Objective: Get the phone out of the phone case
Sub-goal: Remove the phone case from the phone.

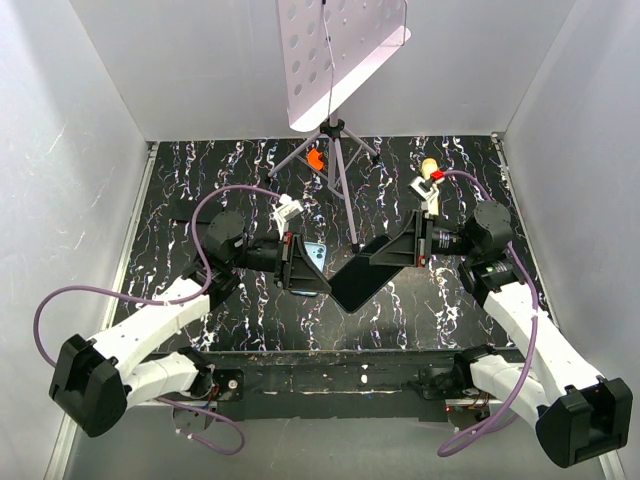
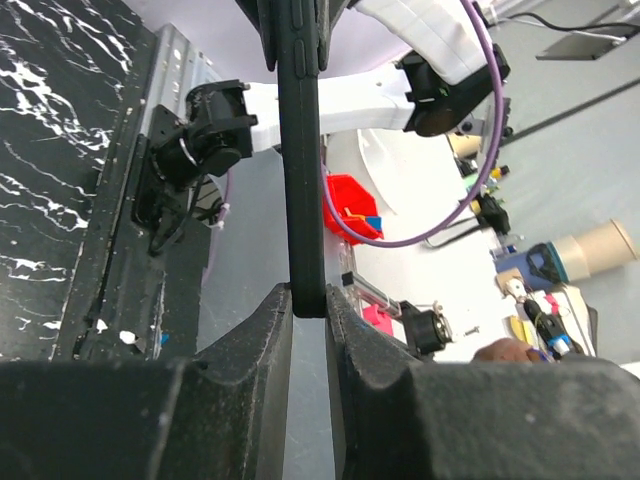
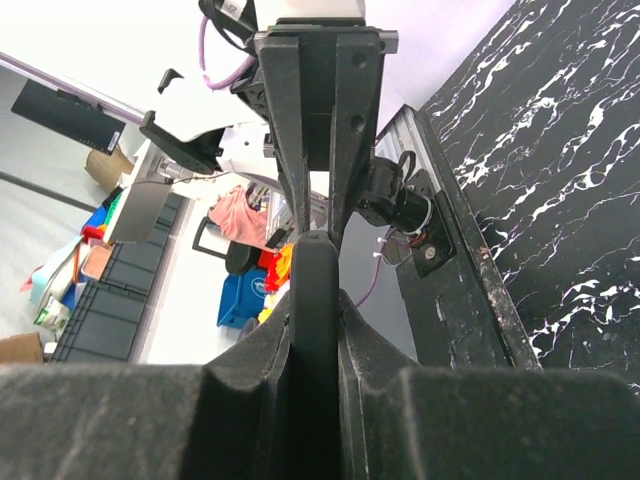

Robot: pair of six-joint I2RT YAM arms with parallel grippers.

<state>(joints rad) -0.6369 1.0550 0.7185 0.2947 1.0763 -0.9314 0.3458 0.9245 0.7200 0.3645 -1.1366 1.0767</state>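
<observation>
The phone (image 1: 360, 272), a dark glossy slab, hangs tilted above the black marbled table between both arms. My right gripper (image 1: 385, 255) is shut on its far right end; in the right wrist view the phone's dark edge (image 3: 316, 300) (image 3: 317, 250) fills the gap between the pads of that gripper. My left gripper (image 1: 322, 278) is shut on the opposite end, and in the left wrist view its tips (image 2: 308, 300) pinch the thin dark edge of the phone (image 2: 300, 150). A light blue second phone shows beside the left fingers, lying on the table.
A tripod (image 1: 335, 150) carrying a perforated white plate (image 1: 335, 50) stands at the back middle of the table, with an orange object (image 1: 315, 158) at its foot. White walls enclose the left, right and far sides. A metal rail (image 1: 330, 375) runs along the near edge.
</observation>
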